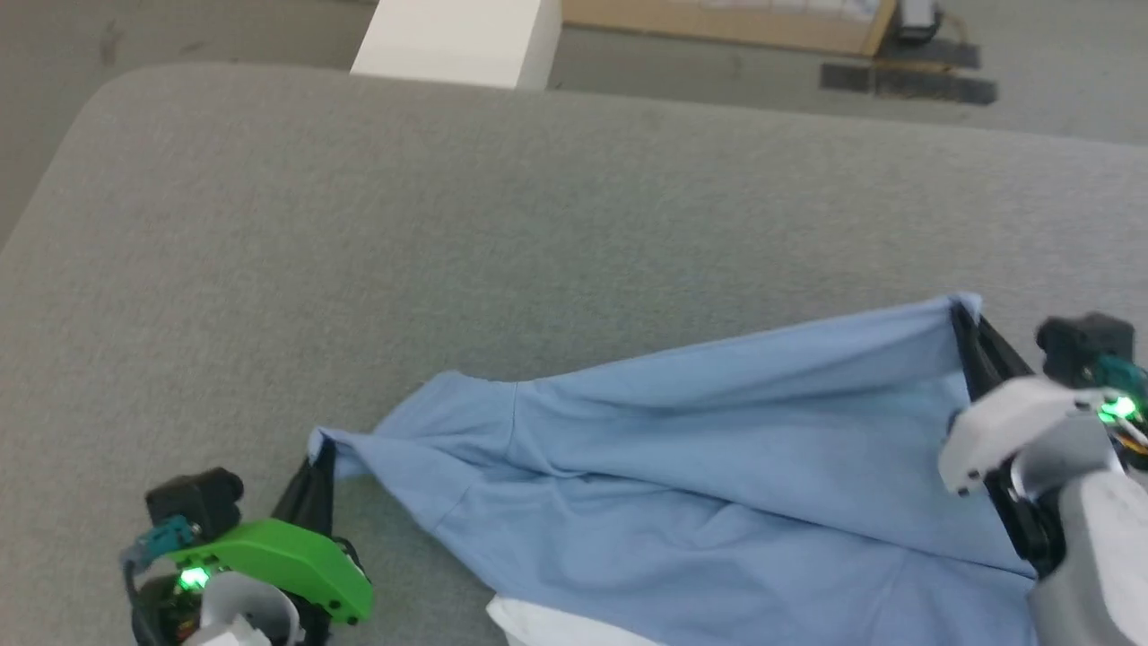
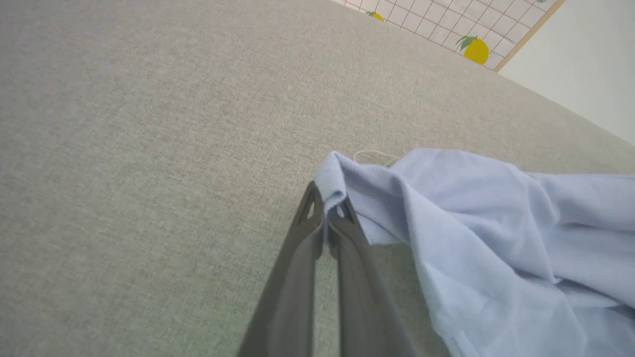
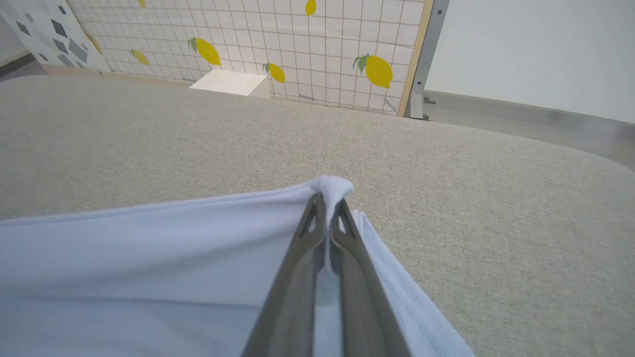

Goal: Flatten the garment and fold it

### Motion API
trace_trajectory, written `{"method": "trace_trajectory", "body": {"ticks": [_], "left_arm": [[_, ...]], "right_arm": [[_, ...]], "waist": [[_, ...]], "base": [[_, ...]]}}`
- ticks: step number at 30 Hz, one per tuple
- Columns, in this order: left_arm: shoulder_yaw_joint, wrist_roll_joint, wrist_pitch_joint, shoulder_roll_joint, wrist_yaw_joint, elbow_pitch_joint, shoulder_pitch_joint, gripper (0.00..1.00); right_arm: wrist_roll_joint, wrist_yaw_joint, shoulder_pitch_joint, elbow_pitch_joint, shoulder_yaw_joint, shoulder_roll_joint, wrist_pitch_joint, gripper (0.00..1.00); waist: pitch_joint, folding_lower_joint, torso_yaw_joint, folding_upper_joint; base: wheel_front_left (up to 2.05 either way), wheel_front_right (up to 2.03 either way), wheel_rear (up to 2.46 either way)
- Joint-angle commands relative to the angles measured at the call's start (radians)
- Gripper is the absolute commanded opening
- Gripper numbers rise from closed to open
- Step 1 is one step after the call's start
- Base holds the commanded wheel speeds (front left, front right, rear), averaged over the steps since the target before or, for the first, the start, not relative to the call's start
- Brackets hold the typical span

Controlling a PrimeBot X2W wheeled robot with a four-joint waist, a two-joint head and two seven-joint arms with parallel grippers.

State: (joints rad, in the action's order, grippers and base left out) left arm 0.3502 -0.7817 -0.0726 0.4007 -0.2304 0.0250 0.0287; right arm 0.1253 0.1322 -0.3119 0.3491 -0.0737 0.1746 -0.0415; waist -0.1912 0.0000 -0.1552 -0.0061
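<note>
On grey upholstery, left gripper and right gripper clamp the garment by corners. Aim, likely — stretching it flat; wrinkles show.

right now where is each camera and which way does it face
Head view: robot's head, looking forward and down at the grey fabric surface and the garment; left gripper lower left, right gripper at right.
Left wrist view: left wrist, looking along shut fingers pinching a garment edge, lemon-print wall beyond.
Right wrist view: right wrist, looking along shut fingers pinching a garment corner toward that wall.
Shared: both wrist views show garment, surface and that wall.
</note>
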Motion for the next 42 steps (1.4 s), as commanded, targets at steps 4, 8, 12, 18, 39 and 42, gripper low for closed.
{"method": "trace_trajectory", "body": {"ticks": [4,8,12,18,39,42], "left_arm": [[-0.005,0.018,0.044,0.064,0.023,-0.03,0.065,0.0],[-0.011,0.008,0.103,0.11,0.071,-0.055,0.17,0.0],[-0.024,0.002,0.171,0.152,0.103,-0.075,0.3,0.0],[-0.086,-0.065,0.219,0.126,0.103,-0.061,0.514,0.0],[-0.207,0.092,0.087,0.154,0.005,0.15,1.4,0.0],[-0.233,0.114,0.018,0.159,-0.001,0.161,1.489,0.0]], "right_arm": [[0.02,-0.002,0.074,-0.126,-0.039,0.012,-0.073,0.0],[0.029,-0.002,0.097,-0.248,-0.032,0.048,-0.175,0.0],[0.033,-0.002,0.068,-0.359,0.006,0.111,-0.304,0.0],[0.062,-0.002,-0.093,-0.423,0.087,0.226,-0.448,0.0],[-0.036,-0.002,-0.938,-0.223,0.234,0.265,-0.524,0.0],[-0.105,-0.002,-1.027,-0.206,0.2,0.235,-0.482,0.0]], "waist": [[0.074,0.0,0.081,0.0061],[0.075,0.0,0.101,0.0061],[0.058,0.0,0.126,0.0061],[-0.008,0.0,0.158,0.0061],[-0.445,0.0,0.243,0.0061],[-0.477,0.0,0.251,0.0061]], "base": [[0.0,0.0,0.0],[0.0,0.0,0.0],[0.0,0.0,0.0],[0.0,0.0,0.0],[0.0,0.0,0.0],[0.0,0.0,0.0]]}}
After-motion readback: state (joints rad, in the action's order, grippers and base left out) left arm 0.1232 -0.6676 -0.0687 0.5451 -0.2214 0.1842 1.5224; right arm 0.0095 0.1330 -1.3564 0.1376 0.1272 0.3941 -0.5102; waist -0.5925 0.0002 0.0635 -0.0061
